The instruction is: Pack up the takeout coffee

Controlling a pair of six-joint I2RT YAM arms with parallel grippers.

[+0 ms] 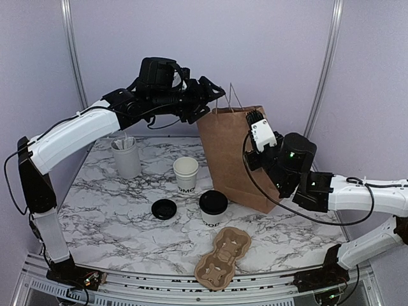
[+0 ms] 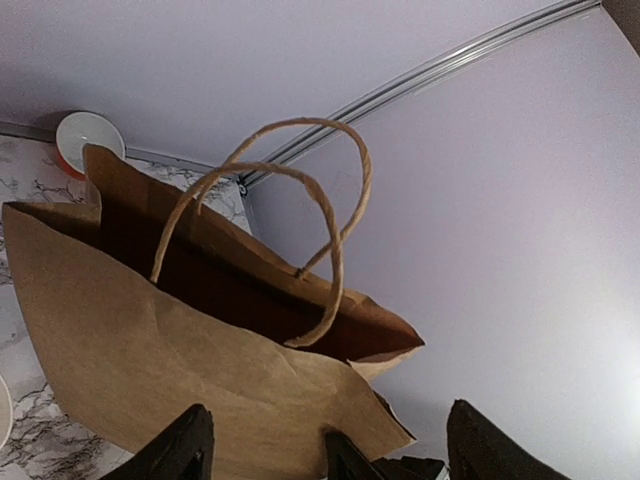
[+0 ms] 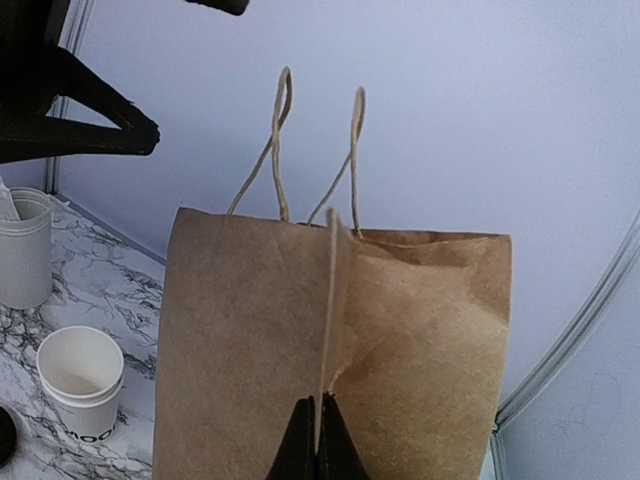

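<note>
Evidently the packing had barely begun. From above, the takeout coffee (image 1: 213, 207), lid on, stood mid-counter toward the near edge, outside the paper bag (image 1: 233, 156) just right of centre; it remained to go in. I counted three paper cups, two of them nested and open, and two black lids, the loose lid (image 1: 164, 208) lying flat. There was one canister (image 1: 126, 156) and one cardboard carrier (image 1: 223, 256).

The left wrist view showed the left gripper (image 2: 330, 440) spread wide below the bag's two handles (image 2: 300, 200), holding nothing.

The right wrist view showed the right gripper (image 3: 315, 445) pinched onto the bag's side crease.
</note>
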